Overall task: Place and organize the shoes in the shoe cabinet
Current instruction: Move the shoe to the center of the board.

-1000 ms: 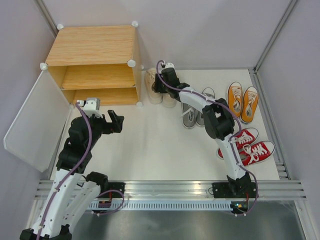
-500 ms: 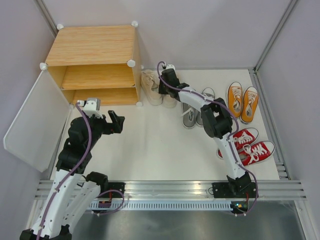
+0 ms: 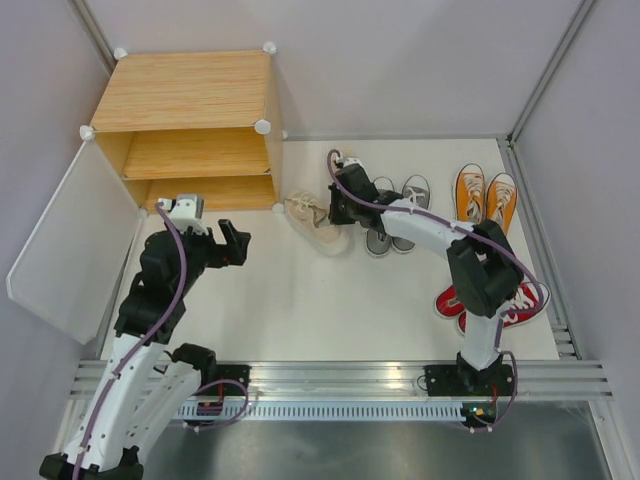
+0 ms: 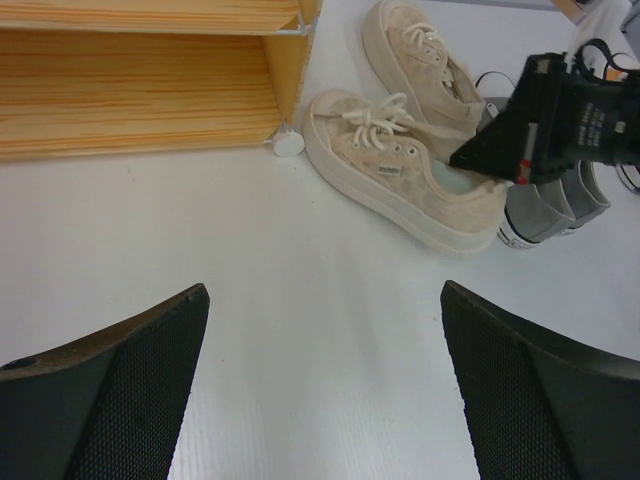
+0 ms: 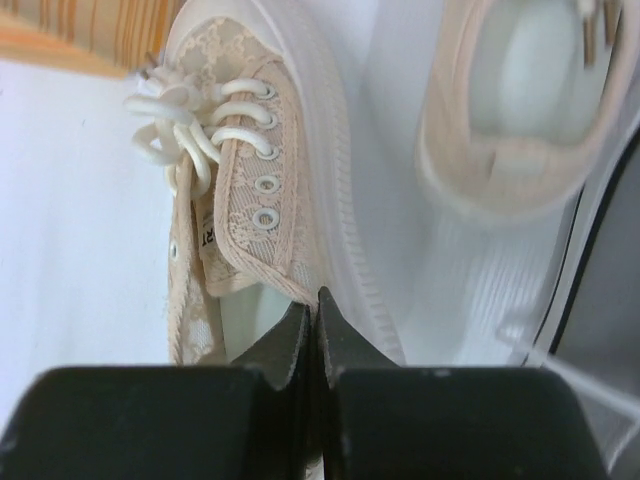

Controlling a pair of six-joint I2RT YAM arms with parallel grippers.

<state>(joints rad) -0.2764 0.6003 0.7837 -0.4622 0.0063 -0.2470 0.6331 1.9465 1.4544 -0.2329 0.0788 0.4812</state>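
Zero pairs have been stowed in the shoe cabinet [image 3: 185,90]; one cream sneaker [image 3: 315,225], on the surface [image 3: 300,290] just beside it, is pinched at the collar by the clenched right end effector [image 3: 345,210], the left end effector [image 3: 232,243] being spread and unloaded.

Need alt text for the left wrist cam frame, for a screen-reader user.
The right claw pinches the heel rim of a cream sneaker lying on the white table beside the wooden cabinet. A second cream sneaker lies behind it, and grey shoes sit behind the claw. The left claw, open, frames the bottom corners.
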